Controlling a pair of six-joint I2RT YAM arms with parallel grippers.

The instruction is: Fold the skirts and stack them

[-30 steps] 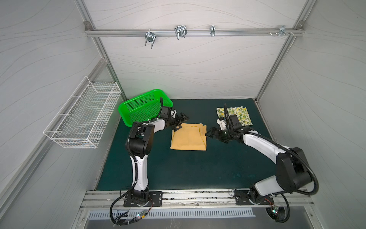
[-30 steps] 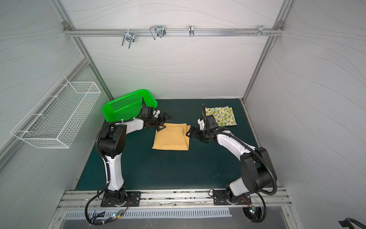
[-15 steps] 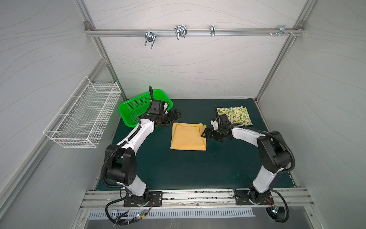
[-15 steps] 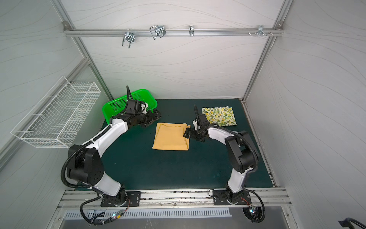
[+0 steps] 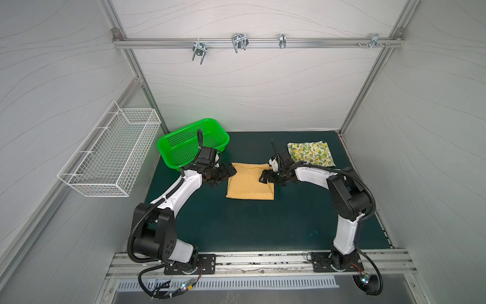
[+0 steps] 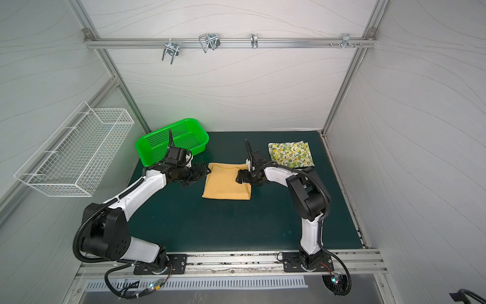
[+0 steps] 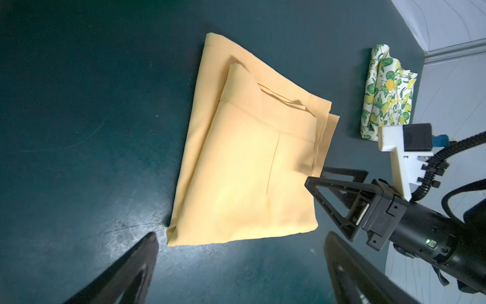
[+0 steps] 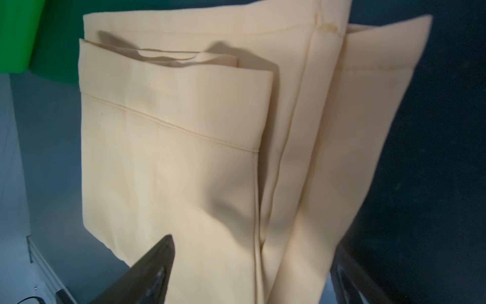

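Observation:
The mustard yellow skirt [image 5: 249, 181] [image 6: 227, 181] lies folded in a square in the middle of the mat, and shows in both wrist views [image 7: 249, 163] [image 8: 184, 158]. The lemon-print skirt [image 5: 311, 154] [image 6: 290, 154] [image 7: 384, 92] lies folded at the back right. My left gripper [image 5: 231, 171] [image 6: 206, 169] [image 7: 240, 237] hovers open at the mustard skirt's left edge, with only mat between its fingers. My right gripper [image 5: 264, 177] [image 6: 240, 177] [image 8: 255, 244] [image 7: 318, 176] is low over that skirt's right edge. Its fingers stand wide apart with the folded layers between them.
A green plastic basket [image 5: 193, 143] [image 6: 172, 140] [image 8: 15, 36] stands at the back left, just behind my left wrist. A white wire basket [image 5: 110, 155] hangs on the left wall. The enclosure's walls close in the dark green mat [image 5: 236, 223] on three sides.
My right gripper has slid left onto the mustard skirt's right edge and its fingers have drawn in a little. My left gripper has risen as its arm drew back, and is now beside the skirt's left edge.

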